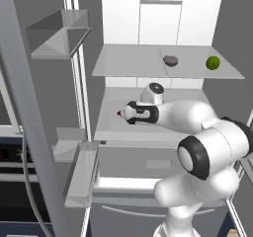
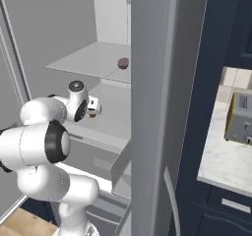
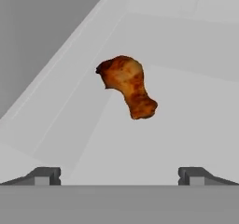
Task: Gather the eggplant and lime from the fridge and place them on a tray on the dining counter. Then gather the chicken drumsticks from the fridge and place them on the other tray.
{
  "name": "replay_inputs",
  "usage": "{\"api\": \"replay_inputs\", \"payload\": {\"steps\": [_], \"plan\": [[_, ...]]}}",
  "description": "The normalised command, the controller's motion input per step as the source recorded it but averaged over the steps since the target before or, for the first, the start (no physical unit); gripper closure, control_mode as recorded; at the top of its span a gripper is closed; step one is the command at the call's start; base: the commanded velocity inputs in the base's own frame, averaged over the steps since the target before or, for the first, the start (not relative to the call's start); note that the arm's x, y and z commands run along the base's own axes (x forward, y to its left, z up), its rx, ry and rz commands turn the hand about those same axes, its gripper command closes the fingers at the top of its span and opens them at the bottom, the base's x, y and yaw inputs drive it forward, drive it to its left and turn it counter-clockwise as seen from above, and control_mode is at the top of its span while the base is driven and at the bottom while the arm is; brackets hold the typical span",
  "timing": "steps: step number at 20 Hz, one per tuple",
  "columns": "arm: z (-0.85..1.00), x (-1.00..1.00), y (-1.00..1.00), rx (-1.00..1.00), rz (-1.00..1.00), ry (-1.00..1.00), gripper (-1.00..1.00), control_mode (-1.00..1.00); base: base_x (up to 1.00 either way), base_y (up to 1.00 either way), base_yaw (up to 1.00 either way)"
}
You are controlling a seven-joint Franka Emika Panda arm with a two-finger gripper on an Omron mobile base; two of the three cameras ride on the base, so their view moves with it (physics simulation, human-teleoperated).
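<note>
Left base view: eggplant (image 1: 170,60) and lime (image 1: 213,62) sit on the upper fridge shelf (image 1: 128,65), so nothing looks gathered; arm reaches toward 10 o'clock.
Right base view: gripper (image 2: 93,109) levelled over the lower shelf.
Hand view: fingers (image 3: 44,175) wide, empty; chicken drumstick (image 3: 127,85) at 12 o'clock, apart.

The browned, rough-skinned chicken drumstick (image 3: 127,87) looks mottled and slightly greasy, darker orange at its narrow end toward five o'clock. Under it the pale grey fridge shelf (image 3: 186,125) reads as smooth, matt plastic. The upper translucent shelf (image 1: 133,63) looks like glass, faintly glossy; on it the round green lime (image 1: 213,62) is smooth with a soft sheen, and the dull purple eggplant (image 1: 170,60) is matt. The grey fridge door (image 2: 157,107) looks like brushed metal. At three o'clock in the right base view, the white marble-veined counter (image 2: 221,166) is polished, carrying a satin metal toaster (image 2: 240,118).
</note>
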Motion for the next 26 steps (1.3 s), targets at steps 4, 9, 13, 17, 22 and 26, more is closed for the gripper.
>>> {"api": "replay_inputs", "payload": {"steps": [4,9,13,17,22,26], "plan": [[-0.21,0.4,0.0,0.0,0.07,0.01,-1.0,-1.0,0.0,0.0,0.0],[-0.31,0.38,0.02,0.0,0.02,0.0,-1.0,-1.0,0.0,0.0,0.0],[-0.12,0.3,0.0,0.0,0.0,0.0,-1.0,-1.0,0.0,0.0,0.0],[-0.06,0.31,0.01,0.0,0.0,0.0,-1.0,-1.0,0.0,0.0,0.0],[-0.22,0.38,0.14,0.0,0.0,0.0,-1.0,-1.0,0.0,0.0,0.0],[-0.15,0.35,0.08,0.0,0.0,0.0,-1.0,-1.0,0.0,0.0,0.0]]}}
